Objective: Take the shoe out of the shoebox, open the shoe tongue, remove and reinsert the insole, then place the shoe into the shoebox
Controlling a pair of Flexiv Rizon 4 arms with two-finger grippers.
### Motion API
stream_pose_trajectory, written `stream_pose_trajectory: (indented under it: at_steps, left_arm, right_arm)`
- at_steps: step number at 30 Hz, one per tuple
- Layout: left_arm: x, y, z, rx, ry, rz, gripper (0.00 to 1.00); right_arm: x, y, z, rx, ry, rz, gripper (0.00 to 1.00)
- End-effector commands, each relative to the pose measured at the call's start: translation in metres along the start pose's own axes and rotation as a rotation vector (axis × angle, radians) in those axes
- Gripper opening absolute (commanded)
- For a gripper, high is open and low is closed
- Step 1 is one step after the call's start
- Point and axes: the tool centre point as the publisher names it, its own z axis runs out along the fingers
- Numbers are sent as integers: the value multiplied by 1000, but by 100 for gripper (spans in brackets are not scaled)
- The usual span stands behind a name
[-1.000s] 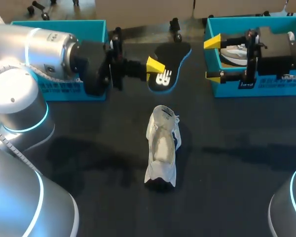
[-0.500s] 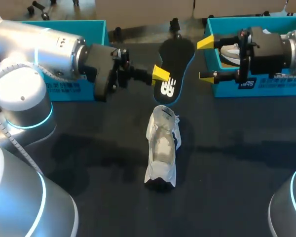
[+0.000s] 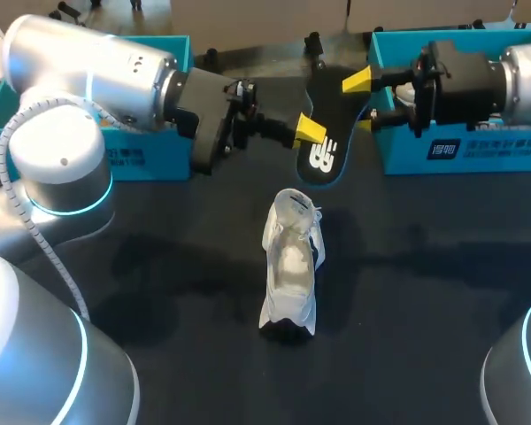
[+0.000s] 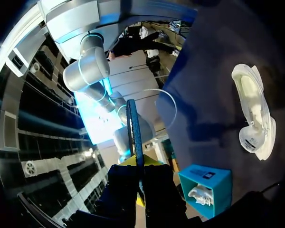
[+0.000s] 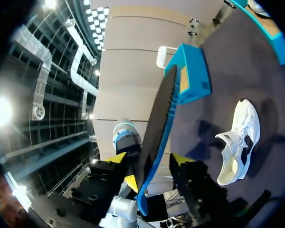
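Hanging over the worktop (image 3: 442, 266): insole (image 3: 333, 113), pinched edge-on in the closed left gripper (image 3: 311, 132). Right gripper (image 3: 364, 99) spread wide astride its upper end, not clamping. Shoe (image 3: 290, 266) lies on the worktop below.

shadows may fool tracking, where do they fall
Head view: soft shadows darken the black table either side of the white mesh shoe. Left wrist view: a dark patch lies beside it, past the held black insole. Right wrist view: its shadow falls close alongside.
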Motion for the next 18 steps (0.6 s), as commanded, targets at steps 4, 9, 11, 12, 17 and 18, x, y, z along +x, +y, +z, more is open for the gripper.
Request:
stream_pose_trajectory:
  at_steps: [4, 9, 11, 12, 17, 18]
  left_arm:
    - [4, -2, 5, 2, -2, -1, 0]
    - [5, -7, 5, 2, -2, -37, 0]
    - [5, -8, 4, 2, 1, -47, 22]
    - [6, -9, 3, 1, 4, -57, 31]
    - [7, -11, -5, -9, 28, -85, 100]
    - [8, -11, -7, -8, 34, -90, 100]
  right_arm:
    - [-1, 2, 4, -3, 0, 4, 0]
    - [-3, 3, 5, -4, 1, 4, 0]
    - [-5, 3, 5, -4, 0, 6, 0]
    - [-5, 3, 5, -4, 0, 7, 0]
    - [-10, 5, 4, -6, 1, 11, 0]
    - [-12, 6, 4, -6, 0, 13, 0]
